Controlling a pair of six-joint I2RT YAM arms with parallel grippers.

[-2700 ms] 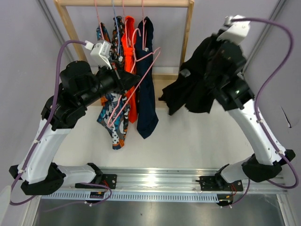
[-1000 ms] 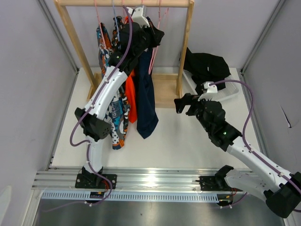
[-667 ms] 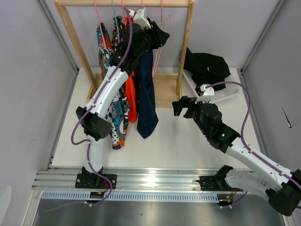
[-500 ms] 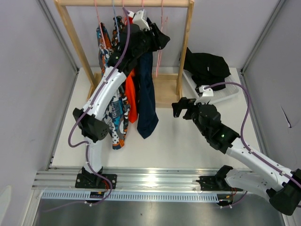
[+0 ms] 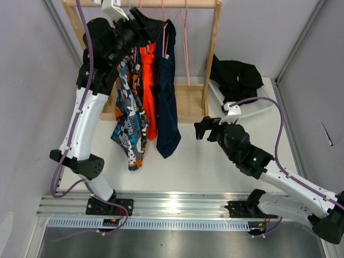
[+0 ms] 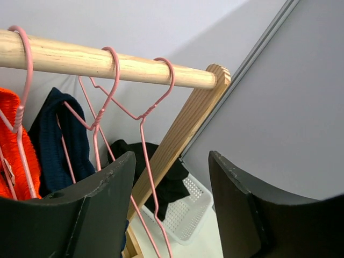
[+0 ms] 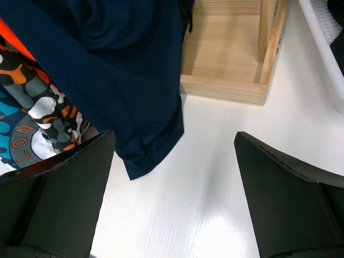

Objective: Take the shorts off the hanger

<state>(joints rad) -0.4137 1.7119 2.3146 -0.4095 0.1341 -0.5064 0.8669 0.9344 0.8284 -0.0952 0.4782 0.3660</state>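
Top external view showed the navy shorts (image 5: 167,102), the bright orange shorts (image 5: 149,91) and the teal-orange-white print shorts (image 5: 129,129) hanging from the wooden rail (image 5: 177,4), all below the left gripper (image 5: 148,27). Right wrist view also caught the camouflage print shorts (image 7: 51,99) just beside the navy pair, ahead and to the left of the right gripper (image 7: 173,140). The black shorts (image 5: 234,75) lay heaped in a white basket (image 5: 258,110), beyond and to the right of that gripper and well apart from it.

The left gripper was released. Its fingers (image 6: 102,204) stood apart, and the wire of a bare pink hanger (image 6: 145,161) dropped through the gap and seemed to touch neither. The hanger (image 6: 99,115) holding the navy shorts hung just to its left. The left arm stretched tall from its base, bent over at the top, with the wrist level with the rail.

The right arm reached low and forward. Its gripper was spread wide and empty, facing the hem of the navy pair, with the white table (image 5: 215,161) showing between its fingers.

The rack's wooden base (image 5: 188,102) sat ahead of it. Grey walls (image 5: 32,80) closed in both sides, and a metal rail (image 5: 177,204) carried the arm bases.
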